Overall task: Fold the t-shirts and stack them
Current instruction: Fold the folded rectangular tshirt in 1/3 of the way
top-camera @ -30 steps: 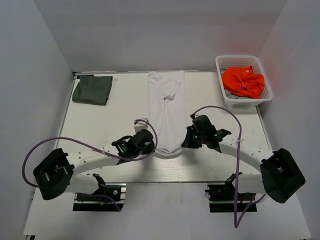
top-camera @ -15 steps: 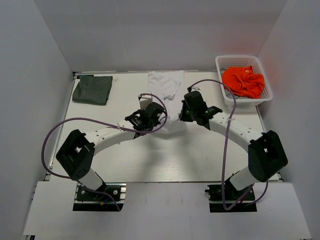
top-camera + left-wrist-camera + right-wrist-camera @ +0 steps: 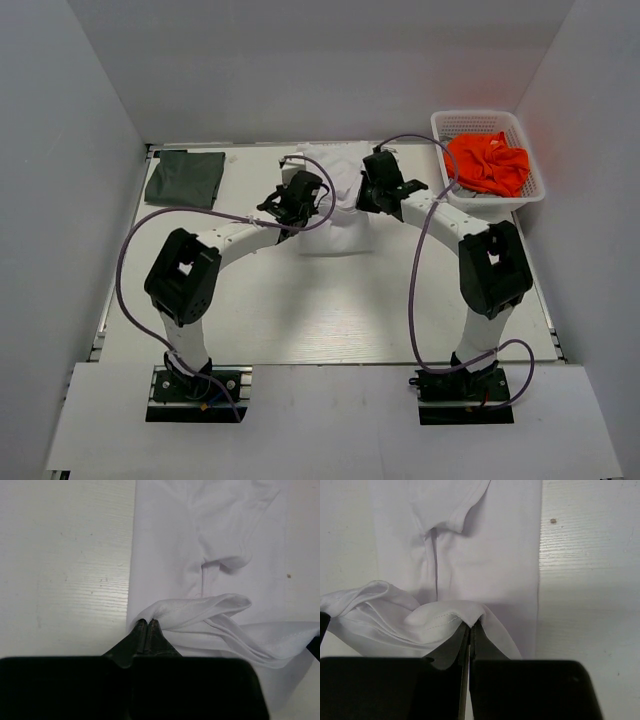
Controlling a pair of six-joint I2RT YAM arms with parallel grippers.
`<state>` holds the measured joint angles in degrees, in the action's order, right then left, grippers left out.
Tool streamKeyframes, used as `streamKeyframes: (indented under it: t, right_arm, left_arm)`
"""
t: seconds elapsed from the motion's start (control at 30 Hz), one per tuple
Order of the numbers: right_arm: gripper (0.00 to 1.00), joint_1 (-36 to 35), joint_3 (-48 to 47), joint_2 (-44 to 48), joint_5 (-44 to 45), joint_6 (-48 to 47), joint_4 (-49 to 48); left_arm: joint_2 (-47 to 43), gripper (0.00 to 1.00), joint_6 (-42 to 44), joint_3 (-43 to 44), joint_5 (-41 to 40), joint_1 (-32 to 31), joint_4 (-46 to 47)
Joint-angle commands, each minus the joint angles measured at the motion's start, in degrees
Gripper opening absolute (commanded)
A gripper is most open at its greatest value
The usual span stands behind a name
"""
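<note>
While both arms reached out over the far half of the counter (image 3: 300, 310), each hand was pinched shut on the white t-shirt (image 3: 338, 160). That shirt lay lengthwise at the middle of the far edge, already narrowed into a long strip with its sides turned in. Its near part was lifted off the counter and doubled over towards the far end. From above, the left hand (image 3: 305, 192) sat at the strip's left side and the right hand (image 3: 372, 192) at its right side, near each other with the raised cloth between them. Seen from the left wrist, the left hand (image 3: 146, 625) had its fingers pressed together on a gathered corner of the cloth at the shirt's left edge. A loop of fabric rose from them above the flat layer below. Seen from the right wrist, the right hand (image 3: 470, 626) was clamped on a stitched hem fold close to the shirt's right edge, and the slack cloth beside it sagged in soft creases. The dark grey-green t-shirt (image 3: 185, 178) lay folded flat at the far left corner, well apart from the white one. A white basket (image 3: 438, 128) stood at the far right corner with an orange cloth (image 3: 487, 162) heaped inside. Purple cables (image 3: 130, 250) looped from both arms.
</note>
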<state>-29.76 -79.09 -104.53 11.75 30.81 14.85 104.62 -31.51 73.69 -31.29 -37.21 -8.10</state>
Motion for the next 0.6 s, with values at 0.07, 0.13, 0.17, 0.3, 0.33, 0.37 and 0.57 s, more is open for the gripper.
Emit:
streamKeyframes:
  t: [0.07, 0.13, 0.17, 0.3, 0.33, 0.37, 0.57]
  right_arm:
    - [0.00, 2.4, -4.2, -2.3, -1.4, -0.6, -1.1]
    - [0.00, 2.9, -4.7, -3.7, -2.1, -0.7, -1.2]
    - [0.00, 3.3, -5.5, -3.9, -2.6, -0.7, -1.1]
    - [0.00, 4.3, -7.6, -7.0, -3.7, -0.5, 0.3]
    - [0.00, 4.4, -7.7, -7.7, -5.0, 0.3, 0.4]
    - [0.00, 4.5, -7.9, -8.5, -5.0, 0.5, -0.2]
    - [0.22, 6.5, -12.0, -13.3, -3.5, 0.8, -1.1]
  left_arm:
    - [2.9, 0.00, 5.6, 4.9, 4.2, 2.7, 5.5]
    - [4.4, 0.00, 6.2, 6.4, 5.7, 3.2, 4.5]
    - [5.0, 0.00, 7.1, 6.9, 6.8, 3.7, 4.5]
    - [6.7, 0.00, 7.9, 6.9, 9.4, 4.3, 5.8]
    - [7.3, 0.00, 7.9, 6.9, 10.3, 4.3, 6.6]
    - [8.3, 0.00, 7.9, 7.4, 10.3, 4.8, 6.6]
    - [12.8, 0.19, 7.9, 13.8, 9.1, 6.5, 4.8]
